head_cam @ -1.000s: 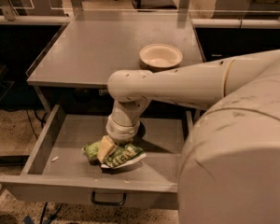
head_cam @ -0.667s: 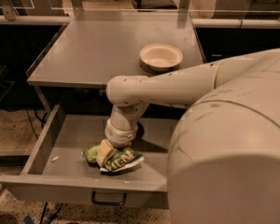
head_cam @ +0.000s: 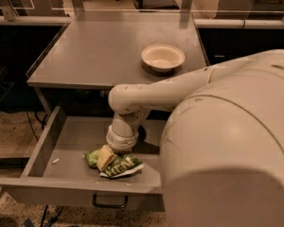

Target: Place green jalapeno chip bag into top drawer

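The green jalapeno chip bag [head_cam: 120, 165] lies crinkled on the floor of the top drawer [head_cam: 71, 136], near its front and middle. The drawer is pulled open below the tabletop, and its dark loop handle [head_cam: 110, 203] shows on the front panel. My gripper [head_cam: 105, 158] reaches down into the drawer and rests on the middle of the bag, covering some of it. My cream arm [head_cam: 146, 96] comes in from the right.
A round cream bowl [head_cam: 163, 57] stands on the grey tabletop [head_cam: 99, 51] at the right. A small pale scrap [head_cam: 55, 161] lies on the drawer floor at the left. My large cream body [head_cam: 232, 145] fills the right side. Chairs and desks stand behind.
The arm's upper part has shifted and my body fills more of the right side. The gripper is lower and the bag has moved slightly toward the front of the drawer.
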Robot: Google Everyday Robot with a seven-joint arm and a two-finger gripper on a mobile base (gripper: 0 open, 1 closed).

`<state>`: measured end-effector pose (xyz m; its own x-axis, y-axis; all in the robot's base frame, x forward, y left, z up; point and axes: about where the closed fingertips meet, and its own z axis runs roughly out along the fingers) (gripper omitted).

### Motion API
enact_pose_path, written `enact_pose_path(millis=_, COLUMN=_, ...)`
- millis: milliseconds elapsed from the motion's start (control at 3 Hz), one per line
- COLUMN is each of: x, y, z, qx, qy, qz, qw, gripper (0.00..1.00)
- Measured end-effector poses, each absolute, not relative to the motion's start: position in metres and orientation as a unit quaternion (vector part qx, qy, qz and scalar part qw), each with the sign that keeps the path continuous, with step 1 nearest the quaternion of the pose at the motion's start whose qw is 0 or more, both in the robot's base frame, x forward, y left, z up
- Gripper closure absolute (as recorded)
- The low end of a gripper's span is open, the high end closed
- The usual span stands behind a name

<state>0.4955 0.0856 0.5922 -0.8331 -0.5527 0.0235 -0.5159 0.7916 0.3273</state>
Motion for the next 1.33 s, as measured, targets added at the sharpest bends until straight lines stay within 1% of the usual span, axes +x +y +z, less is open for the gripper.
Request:
enact_pose_path(millis=333, x=0.4929, y=0.0857, z=0.5898, qx=0.279, qy=-0.945, qz=-0.163, qw=0.054, gripper=0.82)
enact_pose_path(millis=667, x=0.4929, y=0.0857, z=0.5901, qx=0.279, qy=-0.945, qz=-0.163, qw=0.054, gripper=0.61)
enact_pose_path(millis=1000, x=0.4928, y=0.0857, z=0.5900, qx=0.279, qy=-0.945, qz=-0.163, qw=0.054, gripper=0.37)
enact_pose_path(millis=1333, x=0.4928, y=0.0857, z=0.5900, qx=0.279, qy=-0.945, qz=-0.163, qw=0.054, gripper=0.15)
